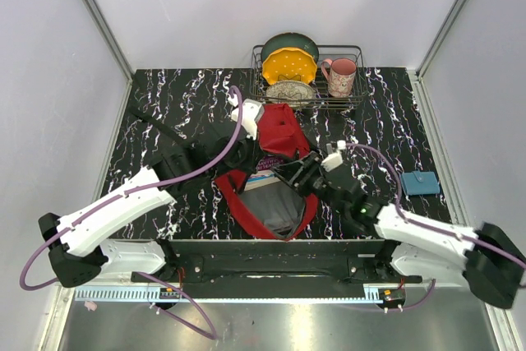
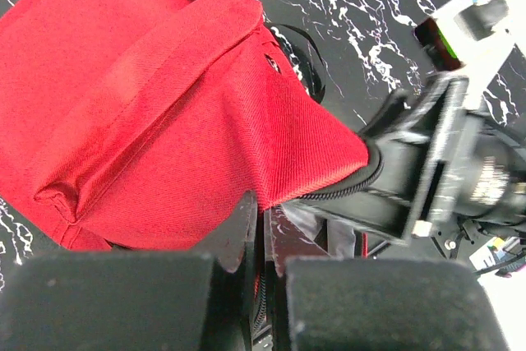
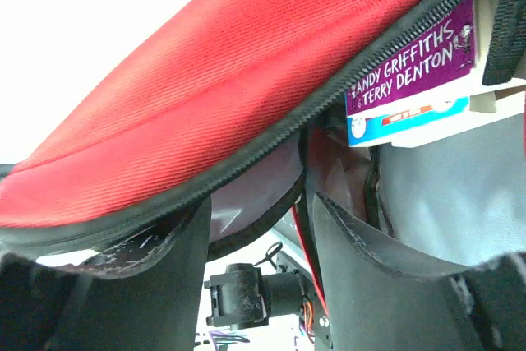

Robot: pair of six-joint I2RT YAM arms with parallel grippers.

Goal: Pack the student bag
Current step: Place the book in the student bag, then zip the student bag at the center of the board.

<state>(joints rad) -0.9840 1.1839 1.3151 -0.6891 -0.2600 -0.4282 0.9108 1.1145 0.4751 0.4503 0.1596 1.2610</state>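
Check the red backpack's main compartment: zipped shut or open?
Open. The student bag has its red flap lifted, its grey lining is exposed from above, and a book shows past the unzipped zipper edge.

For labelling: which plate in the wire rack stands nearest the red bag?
The grey patterned plate, at the front of the rack; the yellow plate and the dark green one stand behind it.
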